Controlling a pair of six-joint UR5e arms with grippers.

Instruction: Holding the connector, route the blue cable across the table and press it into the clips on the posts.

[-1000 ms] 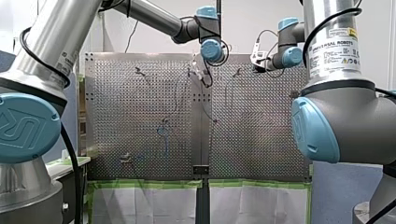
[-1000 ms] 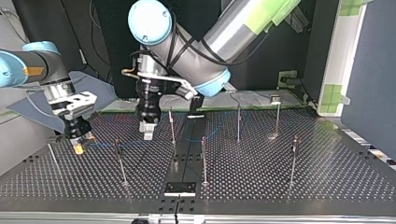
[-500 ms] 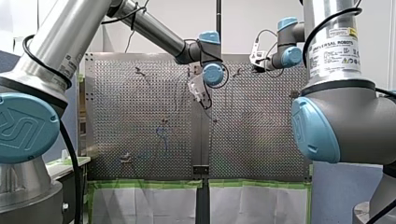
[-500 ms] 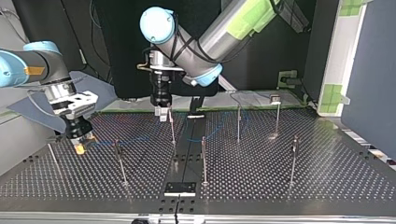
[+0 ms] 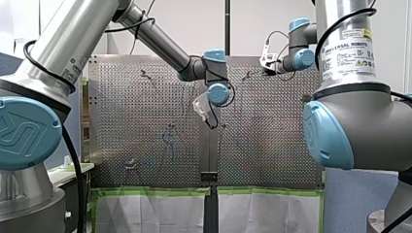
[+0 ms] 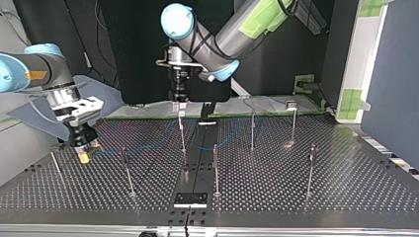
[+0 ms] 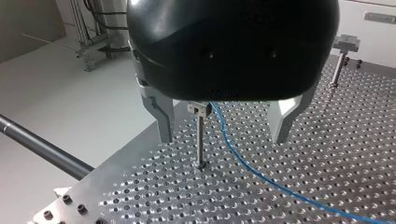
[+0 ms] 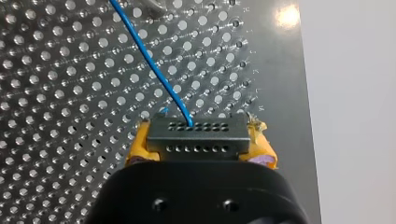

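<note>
A black connector (image 8: 197, 136) sits clamped between the yellow pads of my right gripper (image 8: 198, 150), low over the table at the top view's left (image 6: 85, 155). The blue cable (image 8: 149, 56) leaves the connector and runs across the perforated plate (image 6: 143, 147). My left gripper (image 7: 222, 138) is open, its metal fingers (image 7: 164, 122) either side of a thin post with a small clip (image 7: 199, 110) on top, without touching it. The blue cable (image 7: 243, 161) passes under this gripper beside the post. In the top view my left gripper (image 6: 179, 111) hangs over that post (image 6: 182, 134).
Several more thin posts stand on the plate, among them one at the middle (image 6: 215, 168), two further back (image 6: 252, 131) (image 6: 293, 123) and one at the right (image 6: 311, 168). Another post (image 6: 126, 170) stands close to my right gripper. A black bracket (image 6: 190, 199) sits at the near edge.
My left arm has lowered and swung toward the top view's right, from beside the post to above it, its fingers still open. My right arm and the connector have not moved.
</note>
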